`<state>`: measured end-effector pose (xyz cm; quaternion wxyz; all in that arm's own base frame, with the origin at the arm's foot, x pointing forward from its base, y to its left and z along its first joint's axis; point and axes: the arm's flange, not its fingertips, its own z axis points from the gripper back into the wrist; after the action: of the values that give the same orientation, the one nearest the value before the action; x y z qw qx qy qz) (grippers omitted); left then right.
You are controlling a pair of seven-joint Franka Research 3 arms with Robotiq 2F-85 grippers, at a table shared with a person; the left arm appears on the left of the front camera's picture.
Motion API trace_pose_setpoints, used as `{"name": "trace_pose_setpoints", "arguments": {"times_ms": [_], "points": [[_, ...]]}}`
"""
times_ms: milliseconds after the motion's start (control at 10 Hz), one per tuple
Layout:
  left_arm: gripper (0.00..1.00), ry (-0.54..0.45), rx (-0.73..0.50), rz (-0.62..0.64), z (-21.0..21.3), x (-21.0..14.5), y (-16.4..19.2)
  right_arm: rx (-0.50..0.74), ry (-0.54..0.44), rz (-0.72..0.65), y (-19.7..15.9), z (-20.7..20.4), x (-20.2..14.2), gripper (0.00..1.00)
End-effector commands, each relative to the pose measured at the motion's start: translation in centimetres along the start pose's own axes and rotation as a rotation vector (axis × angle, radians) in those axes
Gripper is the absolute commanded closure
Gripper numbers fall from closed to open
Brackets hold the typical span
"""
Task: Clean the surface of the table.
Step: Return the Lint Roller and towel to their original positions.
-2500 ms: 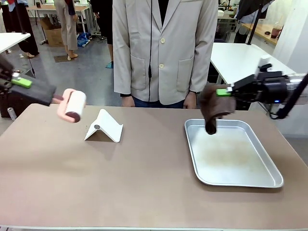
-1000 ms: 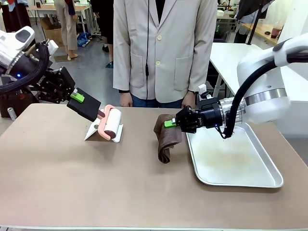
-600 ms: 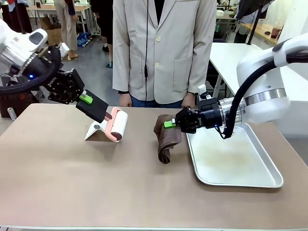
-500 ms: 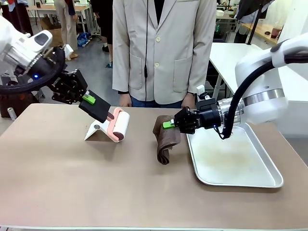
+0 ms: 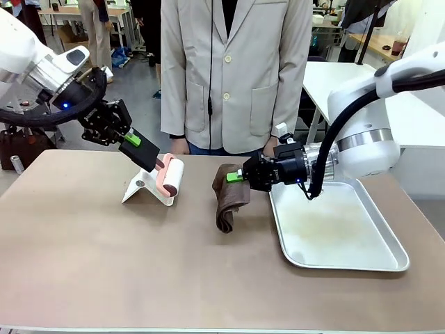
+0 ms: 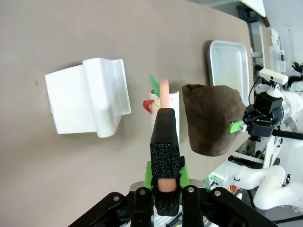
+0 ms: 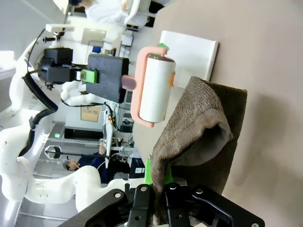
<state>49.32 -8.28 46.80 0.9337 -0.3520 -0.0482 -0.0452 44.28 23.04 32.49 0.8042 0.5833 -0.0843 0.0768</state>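
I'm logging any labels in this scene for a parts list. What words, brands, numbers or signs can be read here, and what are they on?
No text can be read.
Lint roller: no print.
Brown cloth: none.
White stand: none.
Tray: none.
Table: none.
Left arm's wrist: small markings beside a blue light, too small and blurred to read.

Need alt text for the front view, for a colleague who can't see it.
The right end effector holds a brown cloth hanging onto the table, left of a metal tray. The left end effector holds a pink lint roller over a white stand.
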Motion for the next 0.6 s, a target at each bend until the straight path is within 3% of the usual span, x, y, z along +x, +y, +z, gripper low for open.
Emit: {"name": "trace_pose_setpoints", "arguments": {"times_ms": [0, 500], "points": [[0.78, 0.003, 0.032, 0.040, -0.3, 1.6, 0.1, -0.012, -0.024, 0.037, -0.5, -1.4, 0.2, 0.93], [0.78, -0.041, 0.100, 0.108, -1.5, 3.6, 2.6, -0.029, 0.005, 0.015, -1.3, -1.6, 0.3, 0.93]]}}
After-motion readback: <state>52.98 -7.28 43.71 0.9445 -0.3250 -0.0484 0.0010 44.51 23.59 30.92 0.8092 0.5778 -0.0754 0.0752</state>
